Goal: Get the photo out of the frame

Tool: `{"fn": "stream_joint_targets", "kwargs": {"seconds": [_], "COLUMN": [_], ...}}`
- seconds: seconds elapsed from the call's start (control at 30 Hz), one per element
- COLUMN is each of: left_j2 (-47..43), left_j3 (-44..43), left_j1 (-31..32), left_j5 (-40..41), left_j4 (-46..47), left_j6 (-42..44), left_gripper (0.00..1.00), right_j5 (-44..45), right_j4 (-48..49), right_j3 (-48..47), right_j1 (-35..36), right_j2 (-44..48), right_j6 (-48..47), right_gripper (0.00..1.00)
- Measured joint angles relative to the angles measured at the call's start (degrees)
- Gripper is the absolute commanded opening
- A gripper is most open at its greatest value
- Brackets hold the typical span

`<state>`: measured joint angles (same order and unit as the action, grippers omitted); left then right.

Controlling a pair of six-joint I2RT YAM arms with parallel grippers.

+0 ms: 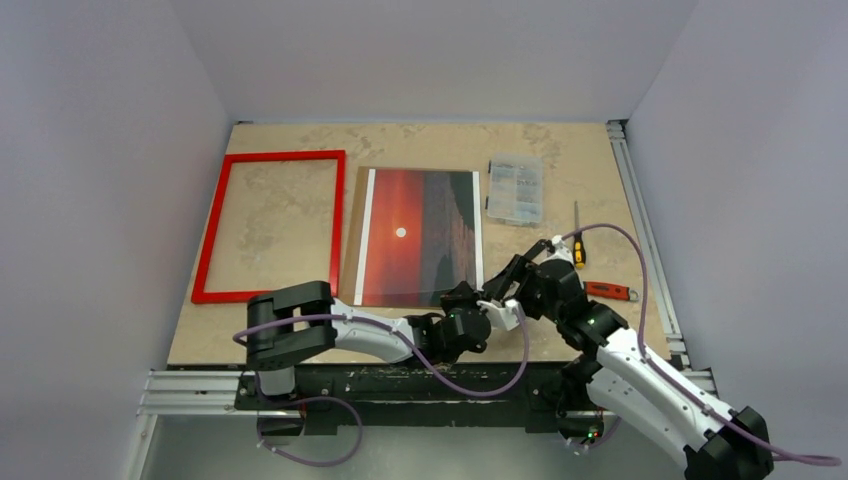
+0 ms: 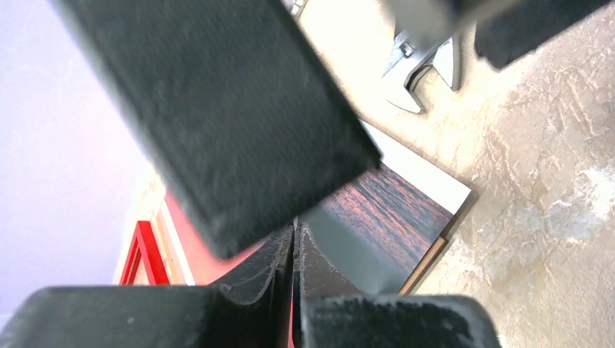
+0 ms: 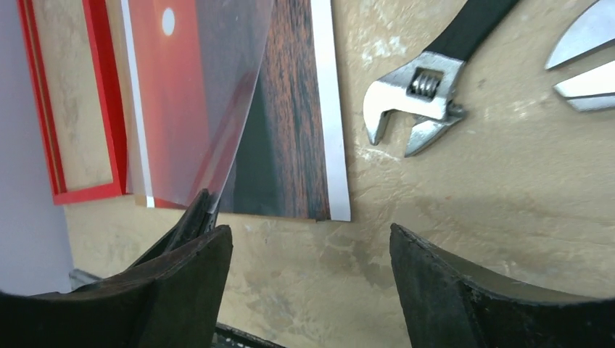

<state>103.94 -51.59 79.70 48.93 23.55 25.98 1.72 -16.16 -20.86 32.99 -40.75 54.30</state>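
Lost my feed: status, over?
Left claw pinching clear sheet; right claw open. Photo out, flat beside frame. Wrench nearby, not blocking.

Mottled beige tabletop [image 1: 420, 145] under and around the right claw [image 3: 306, 233]. Plain pale grey walls: far wall [image 1: 430, 50] beyond the claw, side walls [image 1: 90, 200] left and right of it. Aluminium rail [image 1: 650, 250] along the table edge to its right. Even, soft light.

Bright, diffuse light falls evenly on the tabletop [image 1: 420, 150], and shadows are soft and short. The top view is sharp. In the left wrist view a near black block [image 2: 217, 109] is blurred. In the right wrist view a clear sheet [image 3: 210, 94] throws pale glare over the photo [image 3: 290, 109].
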Motion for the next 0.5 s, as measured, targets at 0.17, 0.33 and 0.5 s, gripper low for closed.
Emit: {"fn": "stream_joint_targets", "kwargs": {"seconds": [0.17, 0.33, 0.5], "left_j2": [-2.9, -3.7, -3.7], "left_j3": [1.4, 1.7, 2.1], "left_j1": [0.0, 0.0, 0.0], "left_j5": [0.3, 0.4, 0.4], "left_j4": [-0.3, -0.5, -0.5], "left_j6": [-1.0, -1.9, -2.9], "left_gripper": [0.0, 0.0, 0.0], "right_j5": [3.8, 0.8, -6.2], "right_j4": [-4.9, -4.3, -1.4], "right_j3": [-1.9, -0.5, 1.7], "right_j1": [-1.0, -5.9, -11.7], "right_j2": [1.3, 1.2, 2.6], "right_j6": [-1.6, -2.6, -3.2], "right_gripper": [0.76, 0.77, 0.78]}}
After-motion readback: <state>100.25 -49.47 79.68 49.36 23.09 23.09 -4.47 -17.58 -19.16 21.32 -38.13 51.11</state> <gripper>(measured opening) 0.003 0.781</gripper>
